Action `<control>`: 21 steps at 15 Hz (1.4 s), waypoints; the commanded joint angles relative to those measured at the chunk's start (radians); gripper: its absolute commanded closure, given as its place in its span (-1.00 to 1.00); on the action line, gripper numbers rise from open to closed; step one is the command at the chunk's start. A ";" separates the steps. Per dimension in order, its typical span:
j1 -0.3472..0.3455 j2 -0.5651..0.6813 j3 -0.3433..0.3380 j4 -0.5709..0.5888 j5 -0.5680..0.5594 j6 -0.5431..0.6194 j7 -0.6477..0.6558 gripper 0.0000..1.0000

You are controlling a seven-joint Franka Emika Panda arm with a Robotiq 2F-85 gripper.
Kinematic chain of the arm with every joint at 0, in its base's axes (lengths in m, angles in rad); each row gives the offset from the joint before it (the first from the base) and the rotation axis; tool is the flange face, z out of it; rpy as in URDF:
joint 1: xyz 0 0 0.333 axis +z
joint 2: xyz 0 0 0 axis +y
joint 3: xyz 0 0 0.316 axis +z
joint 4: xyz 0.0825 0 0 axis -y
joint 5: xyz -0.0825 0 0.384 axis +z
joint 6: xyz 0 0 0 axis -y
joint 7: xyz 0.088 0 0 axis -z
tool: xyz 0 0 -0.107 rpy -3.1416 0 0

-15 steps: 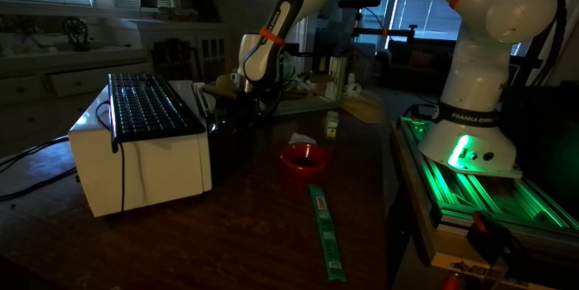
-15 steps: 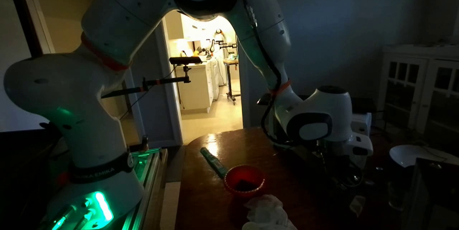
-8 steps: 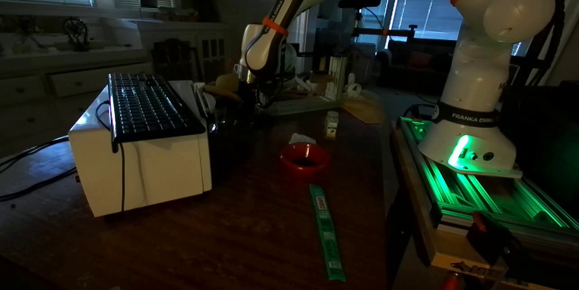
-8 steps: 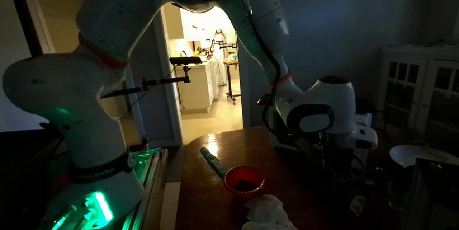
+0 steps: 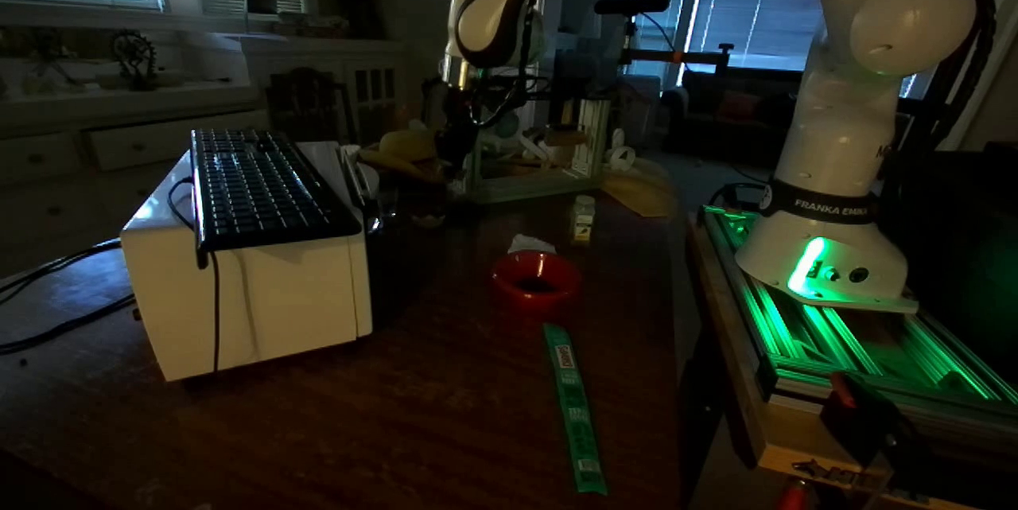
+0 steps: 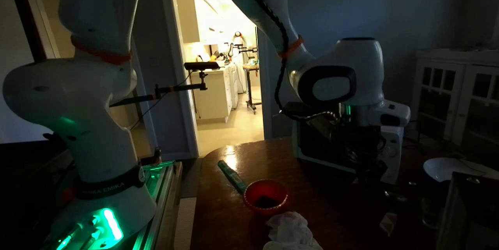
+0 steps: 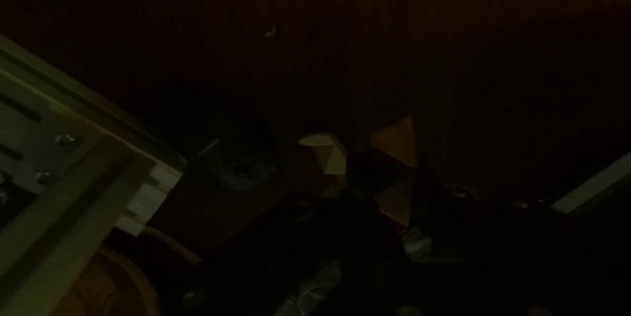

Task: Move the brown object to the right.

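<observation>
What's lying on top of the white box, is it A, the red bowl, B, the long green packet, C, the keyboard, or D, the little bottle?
C, since in an exterior view the black keyboard lies along the top of the white box.

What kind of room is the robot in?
Probably a room in somebody's home, maybe a dining room: there's a brown table, a white cabinet with paned doors, and what looks like a kitchen just beyond.
</observation>
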 commanded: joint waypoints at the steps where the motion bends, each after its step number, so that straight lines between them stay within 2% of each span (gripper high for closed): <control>1: 0.016 -0.137 -0.046 -0.077 0.004 -0.074 0.048 0.88; 5: 0.021 -0.239 -0.078 -0.096 -0.001 -0.173 0.071 0.88; 10: 0.035 -0.348 -0.104 -0.153 -0.022 -0.236 0.113 0.88; 11: 0.034 -0.365 -0.103 -0.175 -0.011 -0.219 0.095 0.88; 16: 0.015 -0.384 -0.140 -0.340 -0.019 0.069 0.126 0.88; 18: 0.005 -0.374 -0.169 -0.390 -0.030 0.159 0.180 0.88; 21: -0.009 -0.350 -0.229 -0.428 -0.083 0.205 0.304 0.88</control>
